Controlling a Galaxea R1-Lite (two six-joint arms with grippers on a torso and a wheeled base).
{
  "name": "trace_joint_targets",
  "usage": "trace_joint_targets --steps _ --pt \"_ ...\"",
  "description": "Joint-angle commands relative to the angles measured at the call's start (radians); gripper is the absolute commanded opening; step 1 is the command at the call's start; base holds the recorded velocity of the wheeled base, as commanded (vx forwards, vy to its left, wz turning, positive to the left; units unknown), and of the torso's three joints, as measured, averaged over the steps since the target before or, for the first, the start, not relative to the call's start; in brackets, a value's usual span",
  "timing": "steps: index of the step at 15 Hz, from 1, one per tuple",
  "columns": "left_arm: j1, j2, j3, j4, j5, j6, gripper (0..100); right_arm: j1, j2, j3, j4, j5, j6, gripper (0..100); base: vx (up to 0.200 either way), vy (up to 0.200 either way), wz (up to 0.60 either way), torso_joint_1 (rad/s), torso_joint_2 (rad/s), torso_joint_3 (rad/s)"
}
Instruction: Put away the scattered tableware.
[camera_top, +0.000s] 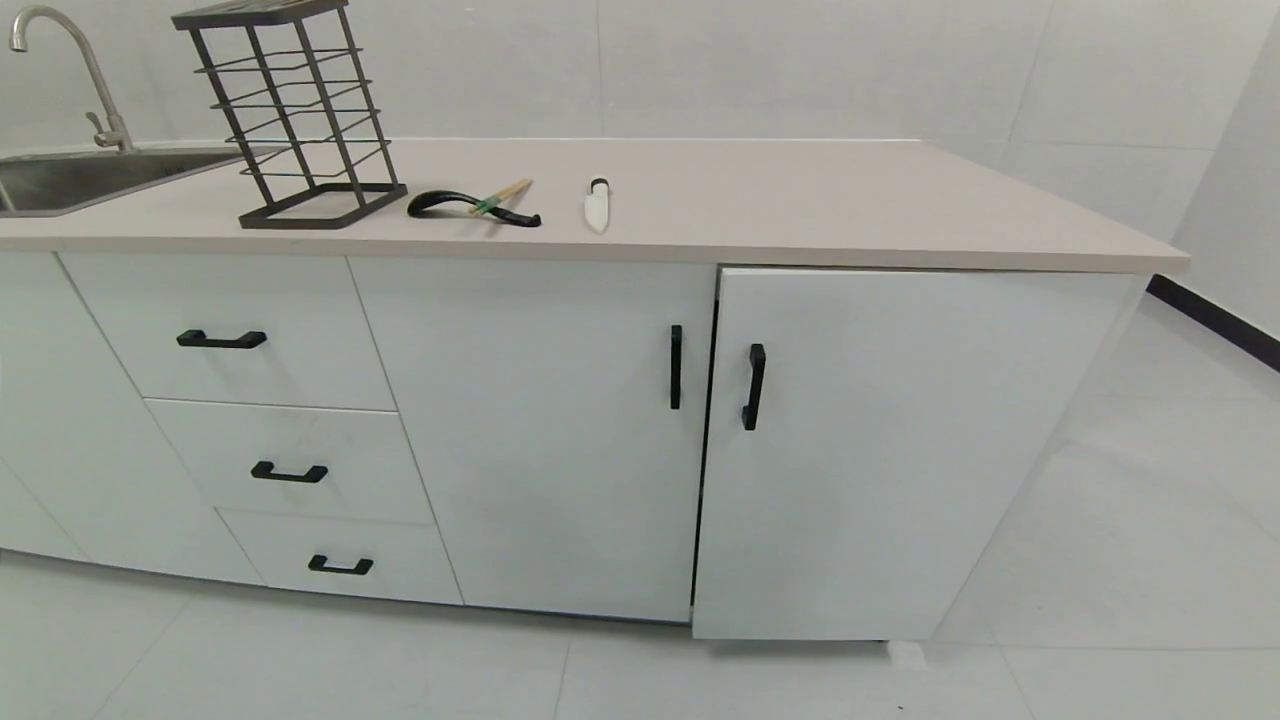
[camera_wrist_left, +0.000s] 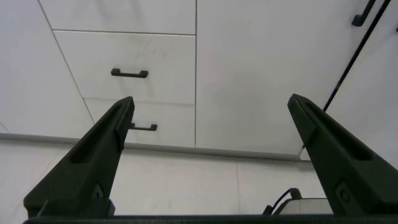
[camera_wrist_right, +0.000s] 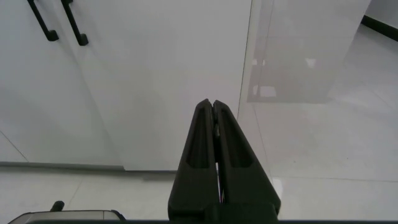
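Your three pieces of tableware lie in a loose row on the pale beige worktop (camera_top: 800, 200), close to its front edge. A black spoon with a curved handle (camera_top: 450, 203) is crossed near its handle end by a pair of wooden chopsticks with a green band (camera_top: 503, 193). A small white knife (camera_top: 597, 207) lies a little apart from them, toward the worktop's free end. A tall black wire rack (camera_top: 300, 110) stands just beside the spoon's bowl, between it and the steel sink (camera_top: 90, 175) at the far left corner.

Your left gripper (camera_wrist_left: 211, 102) has its jaws spread wide and empty, facing the white drawer fronts (camera_wrist_left: 130, 68). Your right gripper (camera_wrist_right: 213, 102) has its jaws pressed together on nothing, facing the white right-hand cabinet door (camera_wrist_right: 155, 93).

What matters for your next move is height. Both pairs of jaws sit down at cabinet-front level, and everything you want lies above them on the worktop. The drawers stand under the rack and the left cabinet door under the spoon, so your left arm looks the nearer one. The spoon's long axis runs along the front edge, the chopsticks lie on a diagonal, and the knife points from front to back. Plan to close across whichever handle you choose.
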Motion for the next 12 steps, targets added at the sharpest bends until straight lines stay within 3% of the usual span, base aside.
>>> trace_joint_targets --steps 1,9,12 --pt "0.0 0.002 0.0 0.0 0.001 0.0 100 0.0 0.002 0.0 0.0 0.0 0.0 0 0.0 0.0 0.0 0.0 0.0 0.0" --pt "0.0 0.002 0.0 0.0 0.001 -0.002 100 0.0 0.002 0.0 0.0 0.0 0.0 0 0.0 0.0 0.0 0.0 0.0 0.0" --pt "0.0 0.002 0.0 -0.002 0.001 -0.003 100 0.002 0.002 0.0 0.0 0.0 0.0 0 0.0 0.2 0.0 0.002 0.0 0.007"
